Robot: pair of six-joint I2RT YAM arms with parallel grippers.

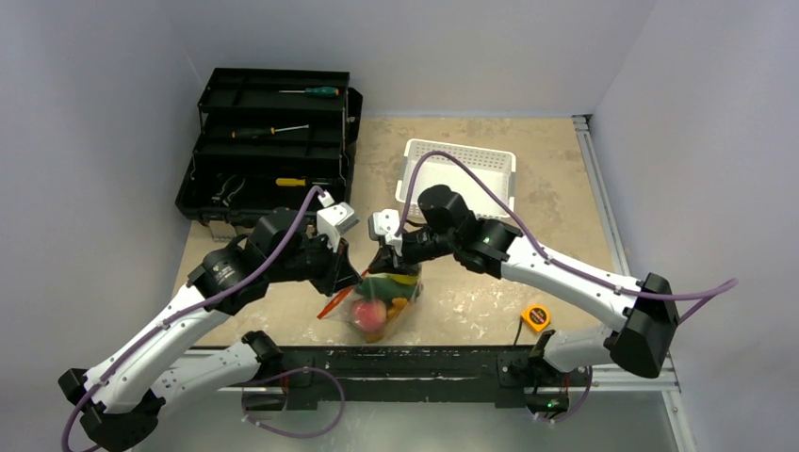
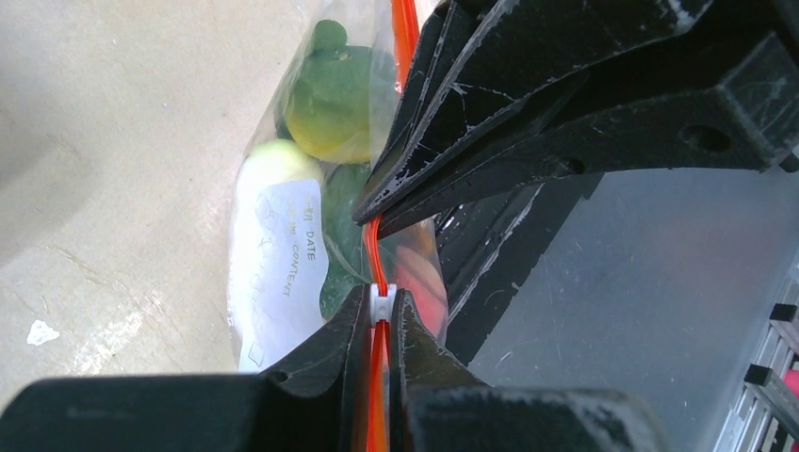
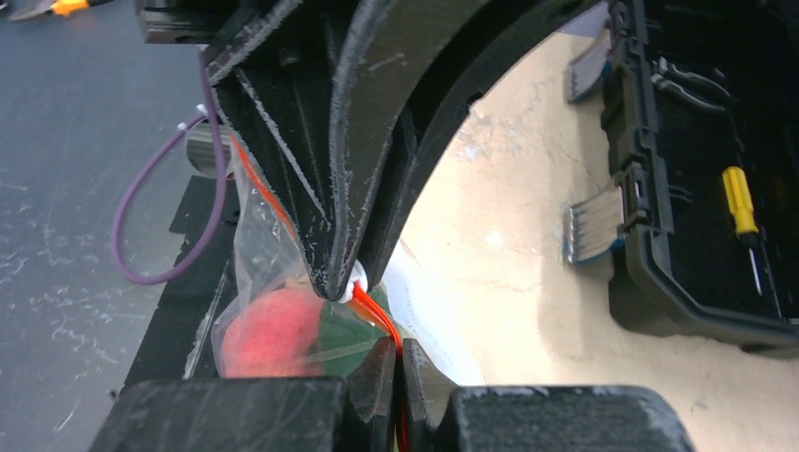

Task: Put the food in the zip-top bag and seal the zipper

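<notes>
**Both arms on the zipper, slider in the left**

Beige tabletop [image 1: 565, 188], grey walls [image 1: 85, 113]. The bag [image 1: 382, 306] is hanging above the table near the near edge, between the two arms. The food [image 2: 330, 94] is sitting inside it, with a peach [image 3: 273, 330] showing through the plastic.

- **Left gripper** [image 2: 380, 294]: pressing together on the white slider [image 2: 380, 303].
- **Right gripper** [image 2: 369, 215]: pinching the orange strip [image 2: 377, 250] just beside the slider, at 12 o'clock from it in the left wrist view.
- **Axis:** the strip is running 12-to-6 there, straight through both pinches.

My read is that the left arm is doing the pulling and the right is anchoring. With the anchor sitting at 12, the slider's free run is looking like 6 o'clock along the strip line. I can't tell which stretch is already closed.
</notes>
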